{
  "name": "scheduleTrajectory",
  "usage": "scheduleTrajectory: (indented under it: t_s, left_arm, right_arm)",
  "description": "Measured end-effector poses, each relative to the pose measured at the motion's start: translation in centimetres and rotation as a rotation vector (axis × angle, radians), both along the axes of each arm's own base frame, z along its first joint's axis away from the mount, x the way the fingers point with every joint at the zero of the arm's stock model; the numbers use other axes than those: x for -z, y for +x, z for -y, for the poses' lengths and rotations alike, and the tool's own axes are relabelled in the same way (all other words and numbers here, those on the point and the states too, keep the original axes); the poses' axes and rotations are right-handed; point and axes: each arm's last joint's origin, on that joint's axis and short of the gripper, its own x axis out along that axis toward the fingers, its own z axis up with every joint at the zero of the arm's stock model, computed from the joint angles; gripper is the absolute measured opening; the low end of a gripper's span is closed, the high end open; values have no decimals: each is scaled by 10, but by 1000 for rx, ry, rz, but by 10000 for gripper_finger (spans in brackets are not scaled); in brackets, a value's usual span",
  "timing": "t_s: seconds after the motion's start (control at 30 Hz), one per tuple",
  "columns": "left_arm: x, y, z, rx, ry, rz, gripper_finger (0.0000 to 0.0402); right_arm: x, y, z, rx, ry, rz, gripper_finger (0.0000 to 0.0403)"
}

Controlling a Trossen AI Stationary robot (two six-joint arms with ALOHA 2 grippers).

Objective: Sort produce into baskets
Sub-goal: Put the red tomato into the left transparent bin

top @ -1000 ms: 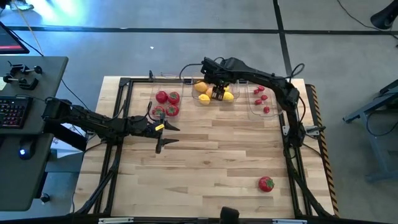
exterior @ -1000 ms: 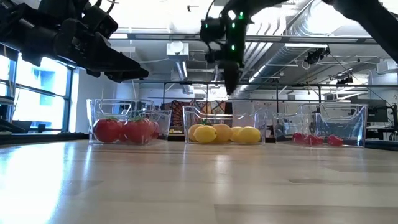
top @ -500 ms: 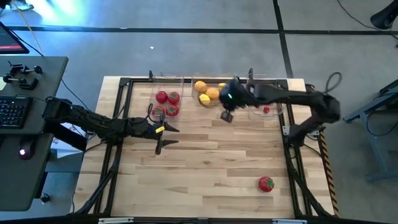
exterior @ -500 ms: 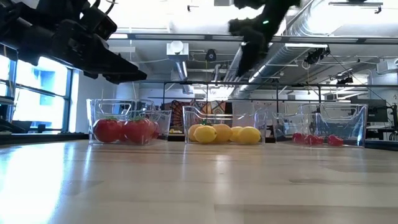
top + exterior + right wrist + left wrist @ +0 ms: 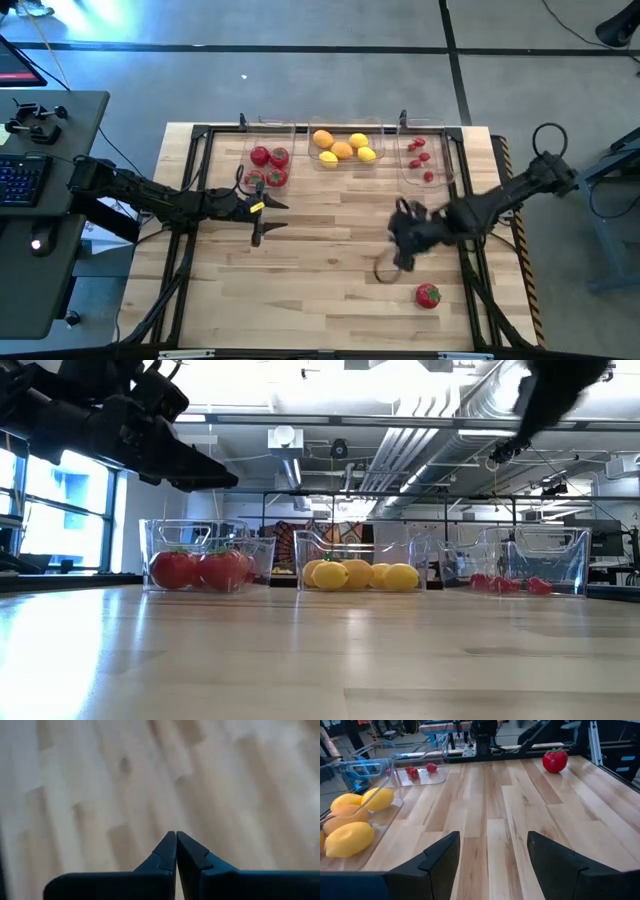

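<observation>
Three clear baskets stand in a row along the far edge: the left one (image 5: 268, 165) holds red tomatoes, the middle one (image 5: 342, 148) yellow and orange citrus, the right one (image 5: 420, 158) small red berries. One red tomato (image 5: 428, 295) with a green top rests on the wood near the front right. My right gripper (image 5: 401, 258) is shut and empty, over bare wood a little left of and beyond that tomato. My left gripper (image 5: 268, 220) hovers open and empty in front of the tomato basket.
A black frame (image 5: 200, 135) runs around the wooden table top (image 5: 320, 270). A desk with a keyboard (image 5: 20, 180) stands off the left edge. The wood between the baskets and the lone tomato is bare.
My right gripper has swung away from above the citrus basket, toward the table's near and right edges, and now stands close to the lone tomato. The left arm has kept still.
</observation>
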Motion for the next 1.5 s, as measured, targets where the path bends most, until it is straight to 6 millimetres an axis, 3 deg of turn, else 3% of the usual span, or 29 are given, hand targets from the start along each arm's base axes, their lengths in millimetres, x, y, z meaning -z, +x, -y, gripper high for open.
scheduleTrajectory:
  t_s: [0.2, 0.33, 0.47, 0.63, 0.77, 0.87, 1.1, 1.5]
  left_arm:
    - [0, 0, 0, -2, -2, 4, 217]
    - [-1, 0, 0, -2, -1, 10, 217]
    - [-1, 0, 0, -1, 3, 13, 217]
    - [-1, 0, 0, -1, 2, 16, 217]
    - [-2, 0, 0, 0, 3, 17, 217]
    - [-2, 0, 0, 0, 3, 16, 217]
    - [-1, 0, 0, 0, 3, 16, 217]
    - [-1, 0, 0, -1, -2, 9, 217]
  right_arm:
    - [5, -28, -47, 101, 171, -50, 2]
    - [15, -39, -72, 198, 242, -105, 24]
    - [36, -41, -91, 286, 285, -244, 91]
    - [60, -37, -102, 424, 324, -445, 212]
    - [69, -34, -106, 437, 322, -519, 292]
    - [71, -36, -105, 443, 293, -541, 325]
    - [71, -33, -109, 424, 329, -519, 344]
    - [90, -39, -122, 401, 263, -588, 344]
